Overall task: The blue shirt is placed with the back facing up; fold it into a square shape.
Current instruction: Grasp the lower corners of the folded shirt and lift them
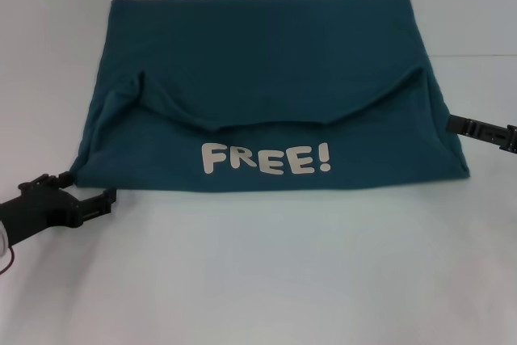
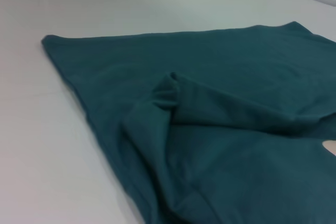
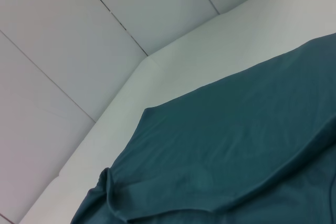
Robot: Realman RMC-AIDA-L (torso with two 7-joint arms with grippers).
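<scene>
The blue shirt point(image 1: 266, 103) lies on the white table, folded into a wide rectangle. Its near part is folded back over it, so a white "FREE!" print point(image 1: 266, 159) faces up, with a sagging fold edge above it. My left gripper point(image 1: 103, 202) is open and empty, low over the table just off the shirt's near left corner. My right gripper point(image 1: 483, 130) is open and empty, just off the shirt's right edge. The left wrist view shows the shirt point(image 2: 220, 129) with a rumpled fold. The right wrist view shows the shirt's cloth point(image 3: 236, 145) close up.
The white table point(image 1: 258, 280) runs wide in front of the shirt and on both sides. A white panelled wall point(image 3: 79, 51) rises behind the table's far edge.
</scene>
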